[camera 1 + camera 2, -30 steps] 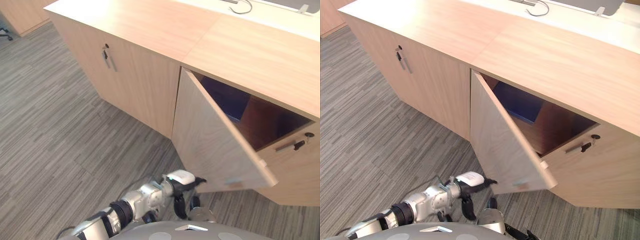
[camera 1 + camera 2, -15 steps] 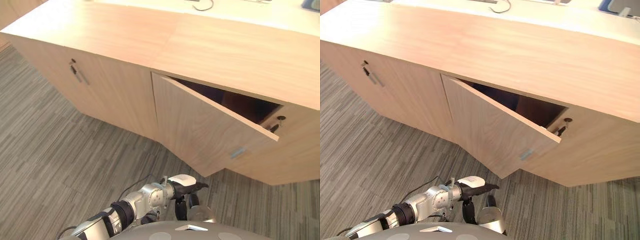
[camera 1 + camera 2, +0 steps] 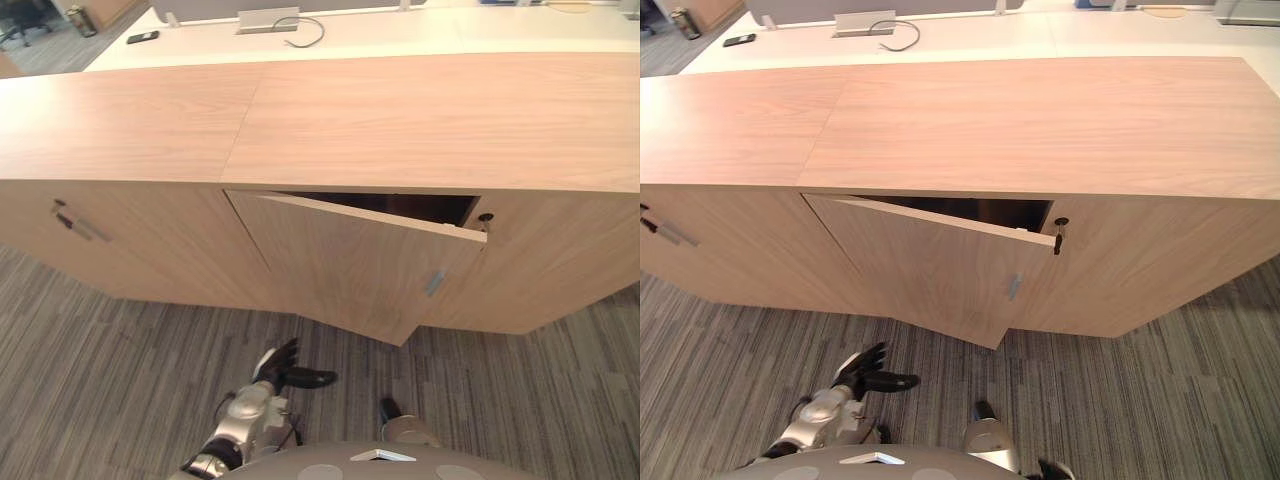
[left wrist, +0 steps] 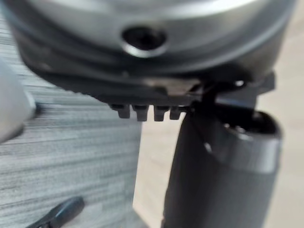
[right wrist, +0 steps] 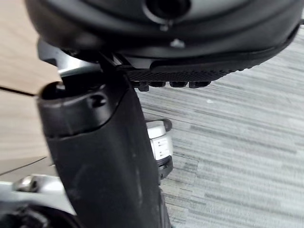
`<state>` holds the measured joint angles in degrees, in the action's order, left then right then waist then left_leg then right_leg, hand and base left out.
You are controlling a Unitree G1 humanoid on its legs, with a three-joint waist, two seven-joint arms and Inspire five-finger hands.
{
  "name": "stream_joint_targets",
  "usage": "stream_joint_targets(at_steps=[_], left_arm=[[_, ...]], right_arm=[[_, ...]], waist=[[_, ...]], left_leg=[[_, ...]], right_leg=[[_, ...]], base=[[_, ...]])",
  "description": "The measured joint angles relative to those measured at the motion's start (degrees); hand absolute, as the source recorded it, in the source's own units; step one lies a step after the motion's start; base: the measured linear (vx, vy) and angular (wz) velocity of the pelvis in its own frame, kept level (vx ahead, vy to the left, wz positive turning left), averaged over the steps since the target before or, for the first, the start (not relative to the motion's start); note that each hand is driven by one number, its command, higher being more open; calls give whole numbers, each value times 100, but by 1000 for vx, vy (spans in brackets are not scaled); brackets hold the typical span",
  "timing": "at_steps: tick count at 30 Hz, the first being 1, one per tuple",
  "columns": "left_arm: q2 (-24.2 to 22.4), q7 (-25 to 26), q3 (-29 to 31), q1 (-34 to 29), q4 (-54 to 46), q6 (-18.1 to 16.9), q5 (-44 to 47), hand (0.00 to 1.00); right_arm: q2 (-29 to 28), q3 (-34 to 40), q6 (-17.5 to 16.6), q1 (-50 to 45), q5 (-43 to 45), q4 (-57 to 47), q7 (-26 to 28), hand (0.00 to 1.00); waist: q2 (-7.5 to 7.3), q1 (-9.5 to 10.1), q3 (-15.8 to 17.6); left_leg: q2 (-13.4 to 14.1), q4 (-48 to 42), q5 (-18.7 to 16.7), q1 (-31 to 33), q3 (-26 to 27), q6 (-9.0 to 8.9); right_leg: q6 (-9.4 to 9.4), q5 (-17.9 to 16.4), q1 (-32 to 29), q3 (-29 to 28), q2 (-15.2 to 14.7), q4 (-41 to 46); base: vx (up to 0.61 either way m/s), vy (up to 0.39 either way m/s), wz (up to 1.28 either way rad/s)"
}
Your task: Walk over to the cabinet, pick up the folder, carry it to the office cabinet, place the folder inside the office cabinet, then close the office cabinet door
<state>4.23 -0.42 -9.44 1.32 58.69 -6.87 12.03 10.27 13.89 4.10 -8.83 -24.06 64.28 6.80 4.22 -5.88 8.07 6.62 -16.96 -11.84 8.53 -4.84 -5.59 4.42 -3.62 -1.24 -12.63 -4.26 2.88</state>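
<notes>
The office cabinet (image 3: 400,120) is a long light-wood unit. Its middle door (image 3: 350,275) stands ajar by a narrow wedge, with a dark gap (image 3: 400,207) along its top edge. A small handle (image 3: 434,283) sits near the door's free edge, and a key (image 3: 485,217) sticks out of the panel beside it. My left hand (image 3: 283,366) hangs open over the carpet, fingers spread, well short of the door and touching nothing. In the right wrist view my right hand (image 5: 104,156) hangs open over the carpet, thumb straight, holding nothing.
Another cabinet door with a handle (image 3: 75,222) lies to the left. Behind the cabinet runs a pale desk (image 3: 420,25) with a cable (image 3: 305,30) and a phone (image 3: 142,37). Grey striped carpet (image 3: 110,360) spreads in front.
The door has swung from wide open to almost shut. My left hand has left the door's lower edge and dropped back toward me. The camera has turned to face the cabinet squarely.
</notes>
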Motion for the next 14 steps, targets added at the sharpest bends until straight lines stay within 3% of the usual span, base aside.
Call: stream_joint_targets(at_steps=[1,2,4,5,7,9,12,14], left_arm=[[9,32,182,-90,20,-2,103,100],[82,79,430,-203,73,7,163,100],[370,254,956,-472,165,23,158,100],[462,282,1118,-618,172,57,159,100],[490,228,1289,-831,176,66,177,100],[485,113,1414,-1084,210,68,188,100],[461,-19,1501,-1181,212,55,415,100],[450,-46,1480,-1159,216,51,414,100]], right_arm=[[61,5,19,14,26,51,0,100],[52,4,40,70,33,118,-21,100],[-145,67,63,85,275,211,-97,100],[-154,164,82,110,341,306,-121,100],[-119,307,122,105,426,374,-121,100],[-22,420,138,98,428,429,-119,100],[124,331,151,100,418,484,-102,100],[135,229,148,80,420,483,-116,100]], waist=[[49,64,0],[-18,138,-27],[-338,140,-120],[-392,220,-138],[-380,306,-142],[-263,342,-201],[-93,430,-284],[-69,424,-330]], left_leg=[[-4,105,287,-37,-96,-137],[-60,128,288,-143,50,-157],[-383,383,219,-214,301,16],[-484,434,198,-292,444,88],[-579,503,148,-468,657,216],[-685,643,109,-714,891,316],[-622,662,124,-923,1162,350],[-615,705,133,-1060,1227,364]], right_leg=[[67,-44,5,-61,34,12],[97,-50,53,-208,-33,-19],[138,-30,-21,-184,-373,-9],[200,11,-66,-188,-468,-5],[223,26,-46,-232,-577,1],[303,102,-38,-316,-680,10],[341,440,-71,201,-639,97],[319,618,-53,385,-598,110]], base=[[108,305,-56],[137,229,-50],[210,240,-40],[199,221,-48],[180,186,-61],[215,174,-57],[159,88,-51],[91,51,-39]])
